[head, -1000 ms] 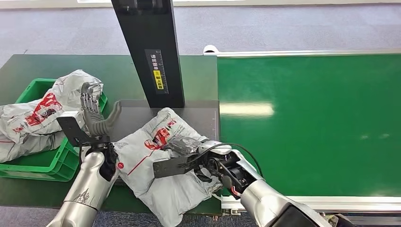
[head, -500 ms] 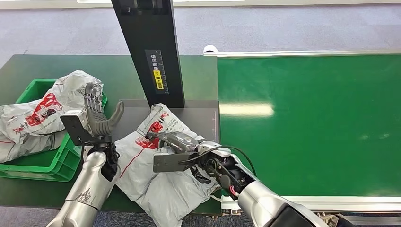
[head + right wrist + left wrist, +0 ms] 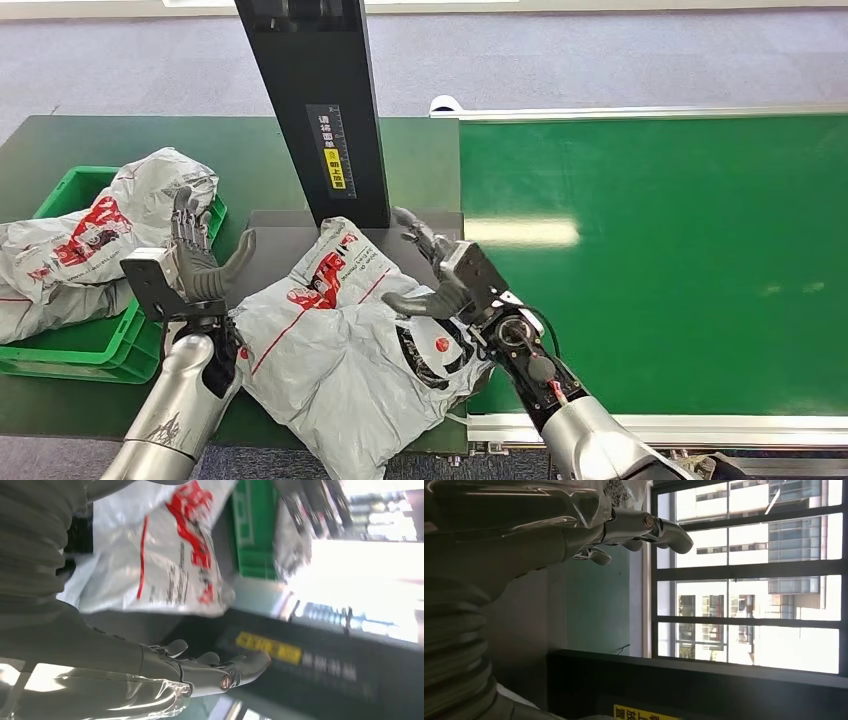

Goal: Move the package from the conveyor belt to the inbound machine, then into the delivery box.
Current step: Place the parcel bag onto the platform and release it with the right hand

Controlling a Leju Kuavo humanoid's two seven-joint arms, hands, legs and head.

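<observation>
The right hand (image 3: 440,272) stands with fingers spread and holds nothing, just off the package's (image 3: 345,345) edge nearest the conveyor belt (image 3: 660,260); the left hand (image 3: 200,262) is likewise spread and empty at the package's opposite edge, so the package lies between the two, about equally near each. The package, a grey mailer with red print, lies across the inbound machine's platform (image 3: 275,240) beneath its black post (image 3: 320,110), its long axis running from the post toward the platform's near edge. Off the platform's left edge, the green delivery box (image 3: 95,345) already holds other grey packages (image 3: 90,235), and it lies on the left hand's side, so that hand looks better placed for the transfer.
</observation>
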